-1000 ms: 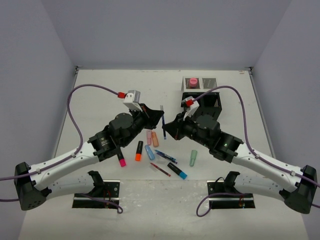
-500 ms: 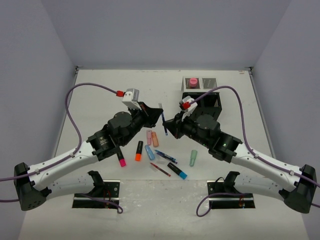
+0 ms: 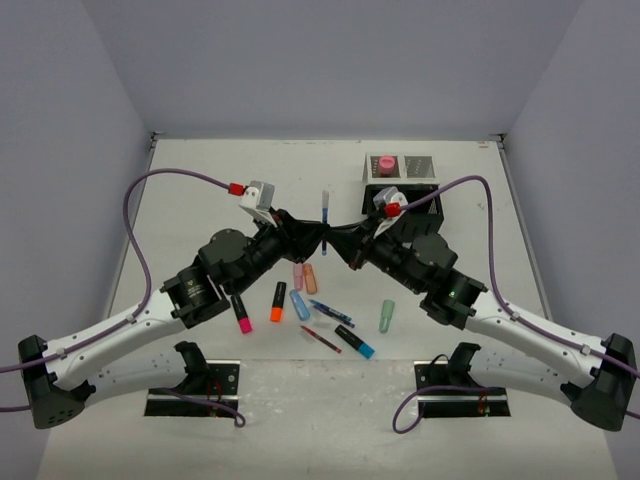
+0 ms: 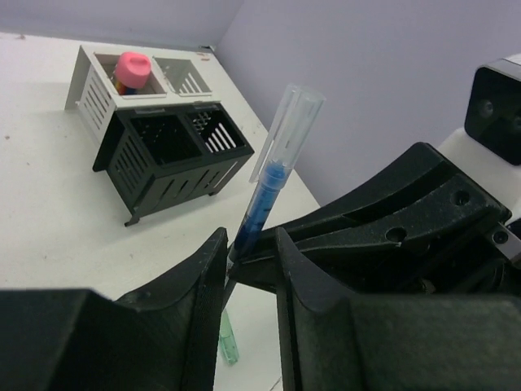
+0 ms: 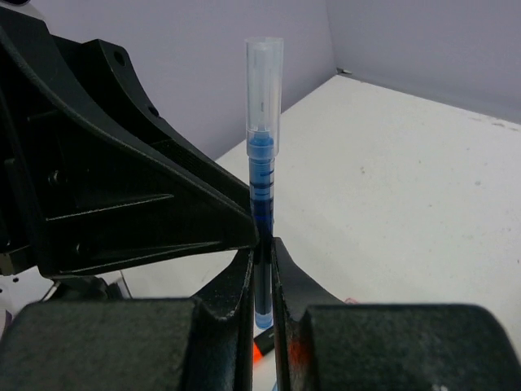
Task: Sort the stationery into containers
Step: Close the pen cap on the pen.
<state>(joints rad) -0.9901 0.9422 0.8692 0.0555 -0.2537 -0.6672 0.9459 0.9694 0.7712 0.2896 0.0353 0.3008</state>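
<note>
— Where is the blue pen (image 5: pixel 260 187)?
— Upright in the air over mid-table, clear cap on top.
— Who has it?
— The right gripper (image 5: pixel 262 254), pinched tight on its lower barrel. The left gripper (image 4: pixel 248 244) straddles it, jaws slightly apart.
— And around it?
— An orange highlighter (image 3: pixel 277 301) and a mint highlighter (image 3: pixel 387 316) lie on the table (image 3: pixel 200 190) below. The mesh organizer (image 4: pixel 163 163) stands well apart, with a pink glue stick (image 4: pixel 130 69) in a pale compartment.
</note>
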